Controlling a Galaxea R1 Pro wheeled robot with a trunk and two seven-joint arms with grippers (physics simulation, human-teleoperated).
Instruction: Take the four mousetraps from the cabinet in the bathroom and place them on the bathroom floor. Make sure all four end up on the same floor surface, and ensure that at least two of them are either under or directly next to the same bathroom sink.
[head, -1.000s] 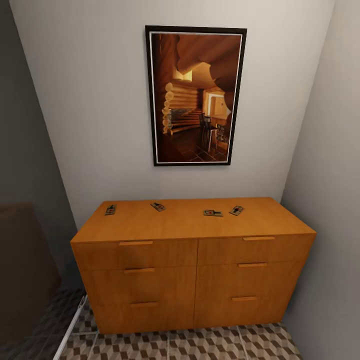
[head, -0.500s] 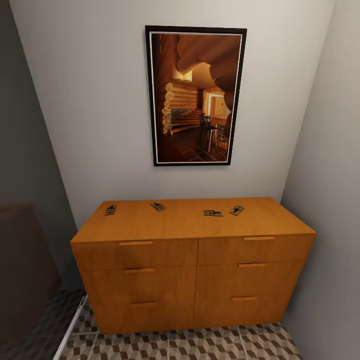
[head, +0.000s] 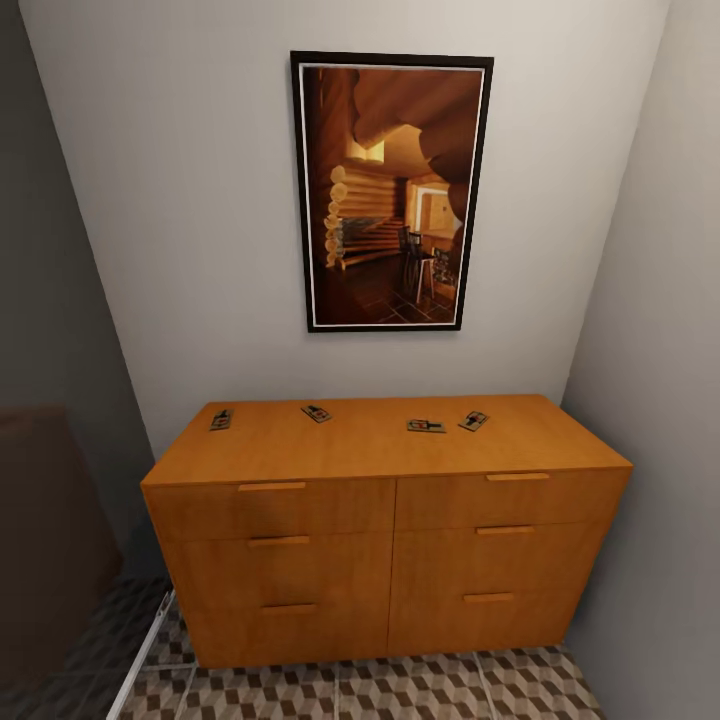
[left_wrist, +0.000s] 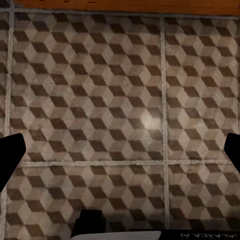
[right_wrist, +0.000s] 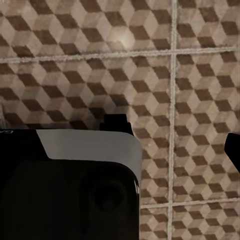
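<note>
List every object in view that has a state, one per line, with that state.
Mousetraps: all four lying flat on the cabinet top, apart from each other, none picked up.
Cabinet: all drawers shut.
Bathroom floor: bare tile beneath both wrist cameras, no trap on it.
Left gripper: open, empty, pointing down at the floor.
Picture: hanging upright on the wall above the cabinet.

The left gripper points straight down, its dark fingertips spread wide at the frame's side edges.
</note>
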